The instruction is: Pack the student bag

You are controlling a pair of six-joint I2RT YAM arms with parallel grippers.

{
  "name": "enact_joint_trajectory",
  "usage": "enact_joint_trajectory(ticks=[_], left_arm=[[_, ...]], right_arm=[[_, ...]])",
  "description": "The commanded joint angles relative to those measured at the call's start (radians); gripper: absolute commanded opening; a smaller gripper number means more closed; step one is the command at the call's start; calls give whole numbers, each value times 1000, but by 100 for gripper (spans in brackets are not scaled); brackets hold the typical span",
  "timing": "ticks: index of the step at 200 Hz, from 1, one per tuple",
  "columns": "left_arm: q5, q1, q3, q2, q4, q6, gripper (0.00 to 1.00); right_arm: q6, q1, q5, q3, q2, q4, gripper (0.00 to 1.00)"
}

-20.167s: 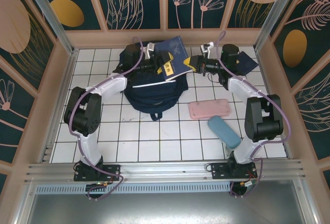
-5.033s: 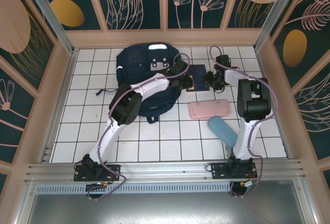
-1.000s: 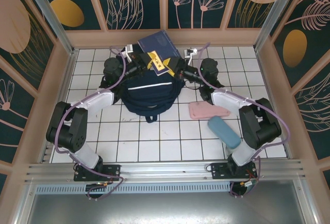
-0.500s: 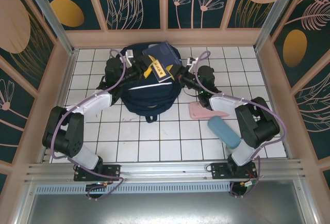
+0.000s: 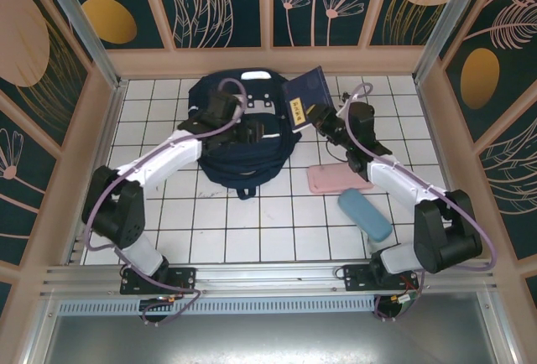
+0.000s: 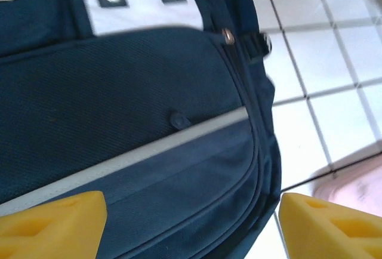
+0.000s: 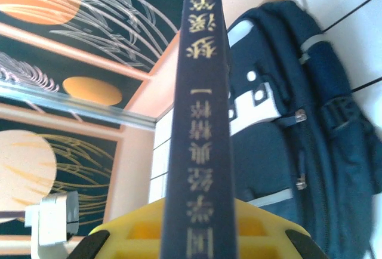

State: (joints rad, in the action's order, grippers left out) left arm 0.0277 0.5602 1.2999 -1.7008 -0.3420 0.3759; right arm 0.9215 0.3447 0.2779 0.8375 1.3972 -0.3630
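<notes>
The student bag [image 5: 239,142], a dark navy backpack with white stripes and grey-white patches, lies at the back middle of the tiled floor. My left gripper [image 5: 254,133] hovers over its front with the jaws open. In the left wrist view the yellow fingertips [image 6: 54,223] stand wide apart with the bag's front pocket [image 6: 149,122] between them. My right gripper [image 5: 325,121] is shut on a navy booklet with yellow print [image 5: 305,99], held on edge just right of the bag. The right wrist view shows the booklet's spine [image 7: 200,92] rising from the gripper [image 7: 200,238], with the bag [image 7: 280,122] behind it.
A pink flat case [image 5: 340,178] lies right of the bag, and a blue oblong case [image 5: 365,215] lies nearer the front. Wooden walls close in the floor at the back and on both sides.
My left gripper has opened, let go of the booklet and moved right over the bag's front. My right gripper has shut on the booklet and carried it off to the bag's right.
</notes>
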Motion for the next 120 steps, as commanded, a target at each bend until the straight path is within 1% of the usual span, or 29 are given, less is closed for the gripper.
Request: enact_joint_trajectory(ticks=[1,19,43,71,111,120], left_arm=[[-136,36,70,-108,-206,-201,76],[-120,70,148,-191,-292,-258,77],[-176,93,221,-276,-361,-306,78],[-280,95,297,-346,-388,-323,78],[-321,94,372,-411,-400,-356,76],[-346,94,376,-418,-398,-361,73]], right_arm=[[-34,-29,-24,-24,-44,9,2],[-19,-52,-15,-39,-54,11,2],[-4,-63,-9,-60,-73,-3,2],[0,-67,-5,-64,-72,-2,2],[41,-76,40,-71,-74,-43,3],[42,-77,47,-69,-74,-45,3]])
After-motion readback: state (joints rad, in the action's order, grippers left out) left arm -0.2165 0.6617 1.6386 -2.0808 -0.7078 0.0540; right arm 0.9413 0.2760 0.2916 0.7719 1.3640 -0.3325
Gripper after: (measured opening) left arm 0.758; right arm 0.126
